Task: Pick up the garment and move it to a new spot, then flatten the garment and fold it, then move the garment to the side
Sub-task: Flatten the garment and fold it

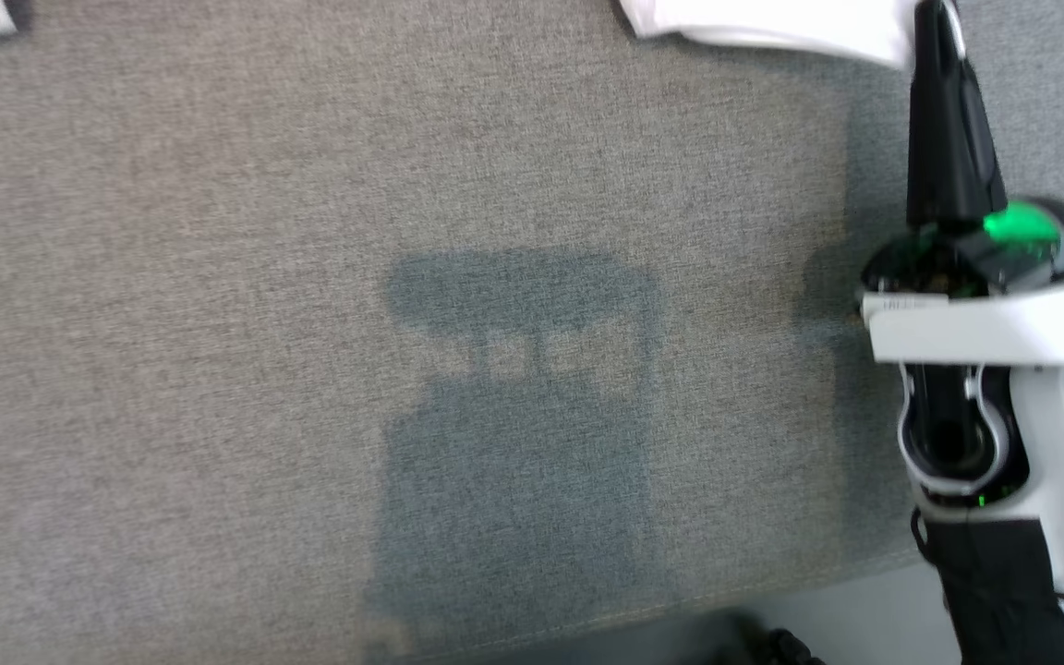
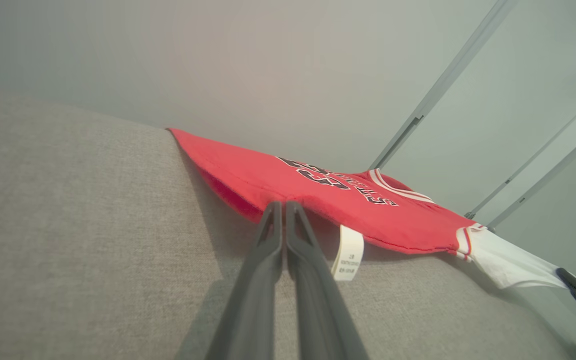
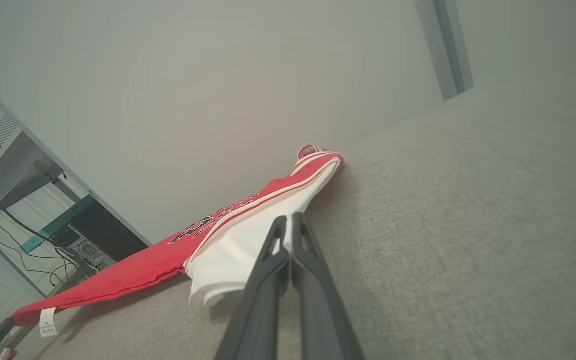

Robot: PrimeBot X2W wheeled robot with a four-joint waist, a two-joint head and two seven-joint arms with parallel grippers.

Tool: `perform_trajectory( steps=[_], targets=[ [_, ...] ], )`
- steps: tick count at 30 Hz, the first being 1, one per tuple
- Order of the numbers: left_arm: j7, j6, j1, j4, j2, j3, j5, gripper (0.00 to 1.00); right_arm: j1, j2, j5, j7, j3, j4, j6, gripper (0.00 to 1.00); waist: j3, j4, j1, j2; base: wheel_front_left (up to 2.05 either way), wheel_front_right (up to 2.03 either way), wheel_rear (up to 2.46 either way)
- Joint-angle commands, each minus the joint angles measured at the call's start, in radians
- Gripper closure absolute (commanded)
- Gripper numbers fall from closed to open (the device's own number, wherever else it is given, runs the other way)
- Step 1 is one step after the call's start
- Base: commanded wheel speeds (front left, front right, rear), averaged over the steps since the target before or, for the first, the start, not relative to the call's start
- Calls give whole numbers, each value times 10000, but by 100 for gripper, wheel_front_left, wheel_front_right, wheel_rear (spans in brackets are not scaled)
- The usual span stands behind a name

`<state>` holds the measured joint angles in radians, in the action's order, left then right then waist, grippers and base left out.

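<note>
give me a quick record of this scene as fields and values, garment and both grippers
garment: red jersey with black lettering, white section at one end, care label hanging from the hem
surface: grey fabric surface
left gripper: shut, pinching the red hem
right gripper: shut, pinching the white section
garment state: spread between the two grippers, near edge lifted off the surface

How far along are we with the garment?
Grasp looks done: left tool shut on the garment by its red hem, right tool on its white sleeve. In hand: holding it stretched over the grey cushion. Flattening, folding, moving aside remain.
</note>
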<state>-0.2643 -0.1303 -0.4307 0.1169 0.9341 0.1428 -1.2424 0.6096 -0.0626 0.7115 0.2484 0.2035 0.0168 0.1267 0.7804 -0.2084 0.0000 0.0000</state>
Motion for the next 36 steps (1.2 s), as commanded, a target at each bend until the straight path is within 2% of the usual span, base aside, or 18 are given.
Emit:
perform_trajectory(
  steps=[1,4,9,15,26,33,36],
  targets=[
    [27,-4,618,348,55,-580,276,100,-1269,124,59,83,-7,-784,40,100,-619,226,0,0,0,0,0],
    [27,-4,958,346,-421,-690,323,100,-1856,124,177,-10,-262,-1063,40,100,-1137,370,0,0,0,0,0],
    [27,-4,1407,76,-834,-434,598,100,-2371,124,276,-362,-684,-1153,40,100,-1906,521,0,0,0,0,0],
    [26,-4,2087,-661,-1604,113,959,100,-2841,124,378,-1221,-1111,-646,40,100,-3242,707,0,0,0,0,0],
    [26,-4,2849,-2054,-2835,1235,1675,100,-3474,124,570,-3418,-1756,133,40,100,-5364,989,0,0,0,0,0],
    [26,-4,3306,-2821,-3481,1404,1971,100,-4509,124,672,-5186,-2202,-491,40,100,-6159,1056,0,0,0,0,0],
    [26,-4,3439,-2994,-3554,1409,2049,100,-5023,124,741,-5725,-2417,-924,40,100,-6190,1094,0,0,0,0,0]
  ],
)
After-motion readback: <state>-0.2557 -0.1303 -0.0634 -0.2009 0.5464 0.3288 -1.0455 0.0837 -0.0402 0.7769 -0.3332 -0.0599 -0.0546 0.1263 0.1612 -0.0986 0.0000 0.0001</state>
